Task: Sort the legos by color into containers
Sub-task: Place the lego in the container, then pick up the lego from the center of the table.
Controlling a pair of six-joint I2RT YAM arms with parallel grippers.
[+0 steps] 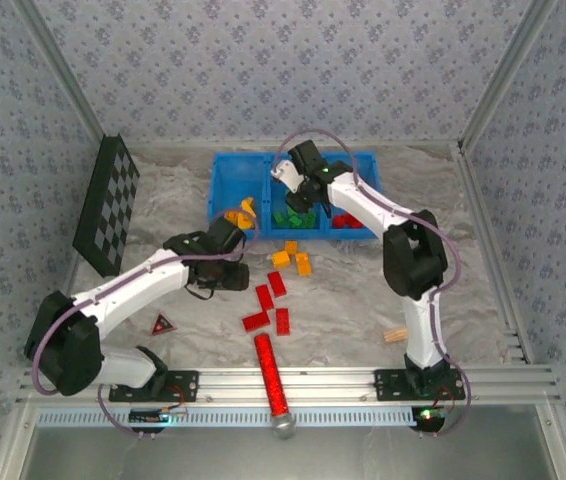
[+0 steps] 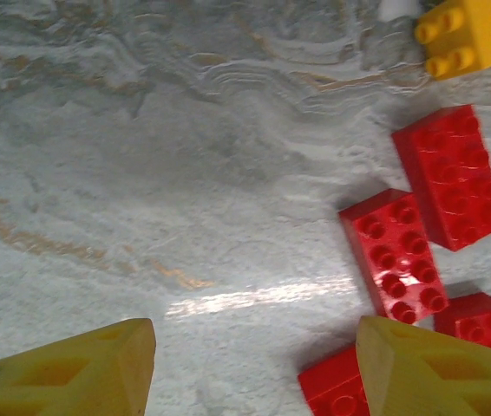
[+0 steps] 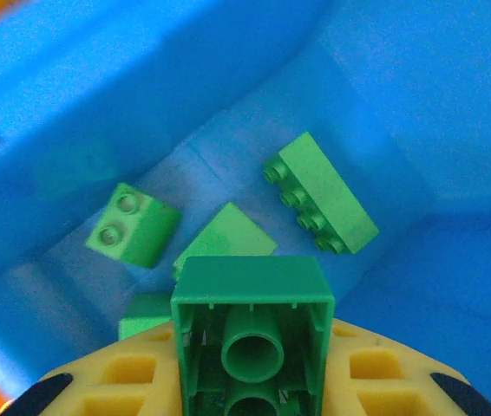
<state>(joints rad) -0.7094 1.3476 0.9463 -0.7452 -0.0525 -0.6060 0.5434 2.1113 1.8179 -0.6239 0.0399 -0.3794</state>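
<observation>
**Right fingers gripping a green brick**

You are holding it pinched over the middle compartment, where other greens are lying. Releasing off-centre risks it bouncing out. Your left fingers are hanging wide apart, empty, just left of the red bricks.

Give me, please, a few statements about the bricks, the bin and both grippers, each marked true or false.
The right gripper holds a green brick over the bin's middle compartment. True.
The left gripper is shut on a red brick. False: it is open above the table, beside the red bricks.
Other green bricks lie in the compartment under the right gripper. True.
Every red brick is in the bin. False: four lie on the table.
The red cylinder stands inside the bin. False: it lies on the table between the arm bases.
</observation>
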